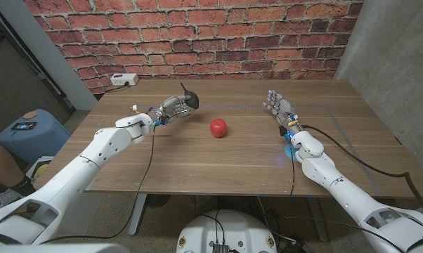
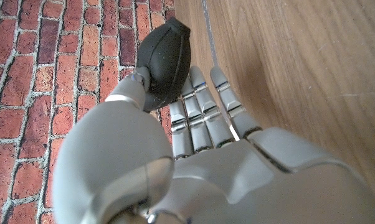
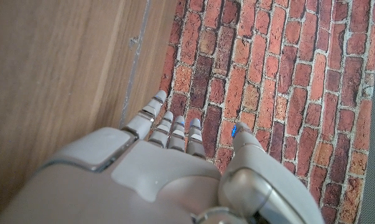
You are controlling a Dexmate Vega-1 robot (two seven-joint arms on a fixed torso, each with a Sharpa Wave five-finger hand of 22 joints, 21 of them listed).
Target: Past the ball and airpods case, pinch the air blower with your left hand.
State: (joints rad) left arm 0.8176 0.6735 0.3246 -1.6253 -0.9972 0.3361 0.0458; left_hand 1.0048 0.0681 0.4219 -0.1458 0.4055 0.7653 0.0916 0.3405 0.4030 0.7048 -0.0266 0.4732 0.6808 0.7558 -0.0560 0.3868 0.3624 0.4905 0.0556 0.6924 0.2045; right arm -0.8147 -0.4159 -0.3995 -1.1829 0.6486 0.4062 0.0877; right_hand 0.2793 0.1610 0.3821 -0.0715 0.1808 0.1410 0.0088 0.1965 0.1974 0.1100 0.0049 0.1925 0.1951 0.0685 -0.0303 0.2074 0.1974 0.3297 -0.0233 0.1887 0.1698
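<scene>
The black rubber air blower (image 1: 188, 99) is at the far left-middle of the table, its nozzle pointing up. My left hand (image 1: 171, 107) pinches it; in the left wrist view the thumb and fingers (image 2: 200, 106) press on the dark bulb (image 2: 164, 62). A red ball (image 1: 218, 127) lies on the table to the right of that hand, apart from it. My right hand (image 1: 280, 107) stands at the right side of the table with its fingers (image 3: 169, 127) spread and nothing in them.
A white power strip (image 1: 122, 79) lies at the table's far left corner against the brick wall (image 1: 197, 35). A blue stool (image 1: 25, 133) and a person's leg (image 1: 1, 165) are left of the table. Cables hang along both arms.
</scene>
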